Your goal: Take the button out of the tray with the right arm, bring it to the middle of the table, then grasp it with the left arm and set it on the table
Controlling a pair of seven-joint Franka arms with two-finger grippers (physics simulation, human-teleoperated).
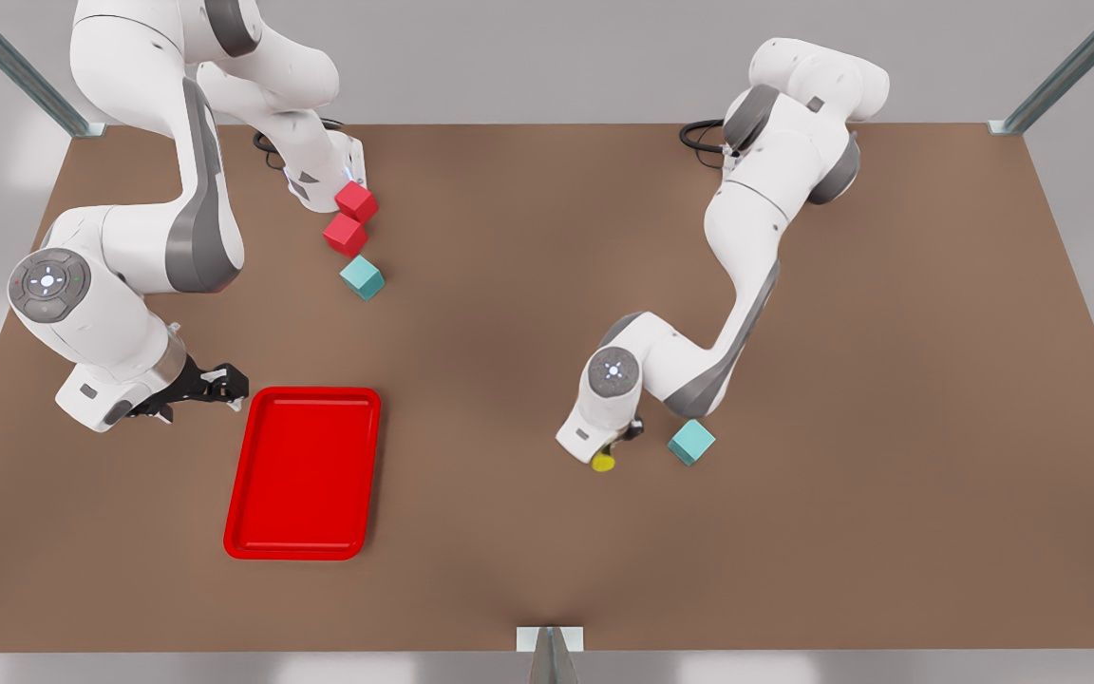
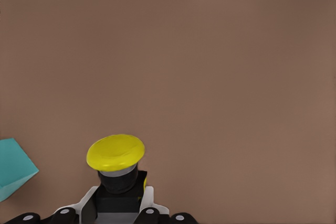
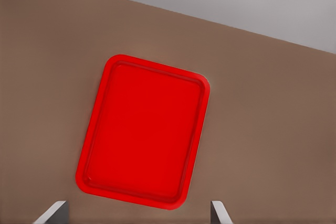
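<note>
Basically, the left gripper sat low near the table's middle, fingers pinching the dark body of the button — yellow cap poking out past the fingertips, just over the brown surface. A teal cube lay just beside it, apart. The right gripper hung by the far corner of the red tray on the front view's left, fingers spread — nothing between them. Two red cubes and another teal cube sat near that arm's base.
</note>
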